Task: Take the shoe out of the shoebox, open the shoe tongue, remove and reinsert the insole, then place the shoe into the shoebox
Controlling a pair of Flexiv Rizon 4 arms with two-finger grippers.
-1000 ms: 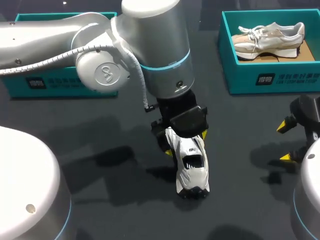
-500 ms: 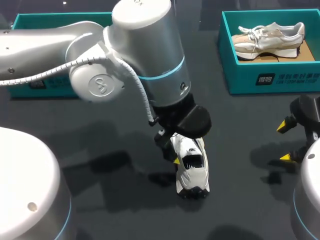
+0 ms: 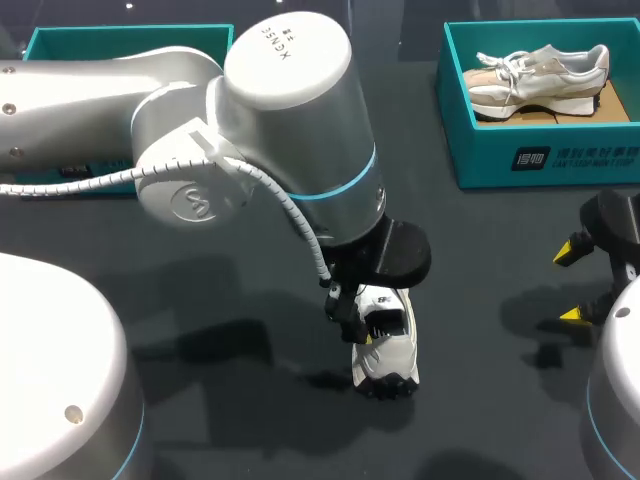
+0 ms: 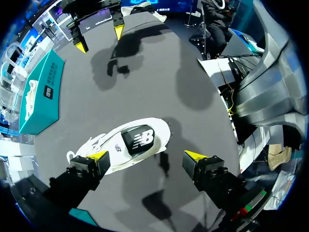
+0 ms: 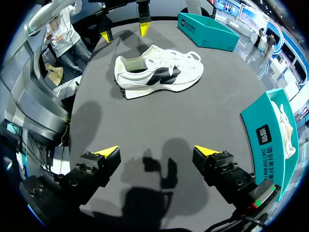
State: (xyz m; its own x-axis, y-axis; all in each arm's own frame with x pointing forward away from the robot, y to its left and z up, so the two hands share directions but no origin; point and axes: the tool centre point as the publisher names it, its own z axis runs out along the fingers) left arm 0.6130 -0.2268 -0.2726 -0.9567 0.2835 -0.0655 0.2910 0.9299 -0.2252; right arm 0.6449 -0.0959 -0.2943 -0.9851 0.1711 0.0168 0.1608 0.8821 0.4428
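A white shoe (image 3: pixel 392 352) with a black side patch (image 4: pixel 137 140) stands upright on the dark table. My left gripper (image 3: pixel 366 326) hangs right over it, open. In the left wrist view the left gripper (image 4: pixel 147 155) straddles the shoe's heel half, one yellow tip by the laces and the other clear of the sole. My right gripper (image 3: pixel 570 283) stands open at the table's right, empty. From the right wrist view the right gripper (image 5: pixel 156 151) faces the shoe (image 5: pixel 159 72) from a distance. The teal shoebox (image 3: pixel 60 165) at the back left is mostly hidden by my left arm.
A second teal box (image 3: pixel 540 160) at the back right holds a beige shoe (image 3: pixel 540 70). In the right wrist view this box (image 5: pixel 268 137) stands close beside my right gripper. Bare dark table lies between the two grippers.
My left arm has turned its gripper above the white shoe. The shoe and the right arm have stayed put.
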